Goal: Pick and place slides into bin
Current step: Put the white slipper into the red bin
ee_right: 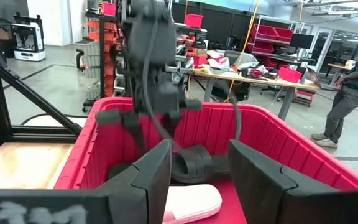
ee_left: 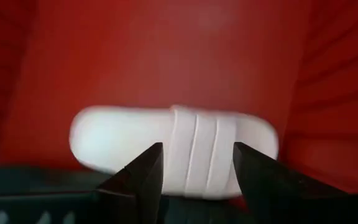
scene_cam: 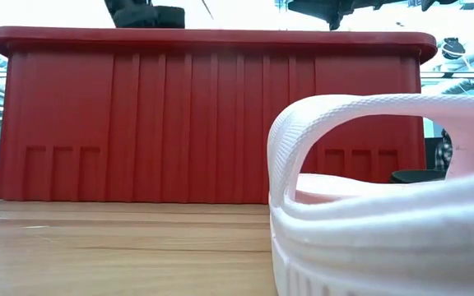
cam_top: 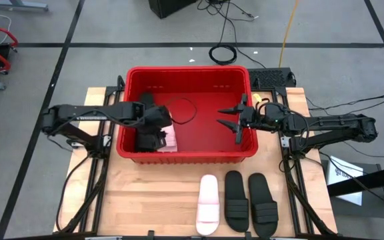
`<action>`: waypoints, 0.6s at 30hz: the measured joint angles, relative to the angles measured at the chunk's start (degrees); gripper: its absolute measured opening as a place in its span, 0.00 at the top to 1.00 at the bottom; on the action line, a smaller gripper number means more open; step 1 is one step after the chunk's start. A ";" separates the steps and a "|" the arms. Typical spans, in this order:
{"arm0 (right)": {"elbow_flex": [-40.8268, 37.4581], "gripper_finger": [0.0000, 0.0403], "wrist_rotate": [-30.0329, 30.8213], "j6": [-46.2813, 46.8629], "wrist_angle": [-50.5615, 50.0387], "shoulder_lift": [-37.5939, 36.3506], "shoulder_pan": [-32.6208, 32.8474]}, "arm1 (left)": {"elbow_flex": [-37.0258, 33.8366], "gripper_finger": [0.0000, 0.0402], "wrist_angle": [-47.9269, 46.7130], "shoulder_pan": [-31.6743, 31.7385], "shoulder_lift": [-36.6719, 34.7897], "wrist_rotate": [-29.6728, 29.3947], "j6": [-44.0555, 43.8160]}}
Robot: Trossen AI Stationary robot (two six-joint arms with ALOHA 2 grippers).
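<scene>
The red bin (cam_top: 187, 75) stands at the table's far middle. My left gripper (cam_top: 157, 127) is open over the bin's left part, its fingers (ee_left: 143, 177) above a white slide (ee_left: 173, 149) that lies on the bin floor, strap up. Black slides (cam_top: 147, 141) lie beside it in the bin; one shows in the right wrist view (ee_right: 191, 165). My right gripper (cam_top: 234, 117) is open and empty over the bin's right part. One white slide (cam_top: 209, 203) and two black slides (cam_top: 235, 200) (cam_top: 264, 205) lie flat on the table in front of the bin.
The bin's near wall (scene_cam: 212, 123) stands between the grippers and the slides on the table. The wooden tabletop (cam_top: 145, 200) shows bare at the near left. A person (ee_right: 353, 81) stands in the room beyond the table.
</scene>
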 joint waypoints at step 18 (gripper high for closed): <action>0.00 0.62 0.09 0.00 -0.15 0.02 0.00 | 6.70 0.58 2.12 0.00 -12.45 -7.38 8.31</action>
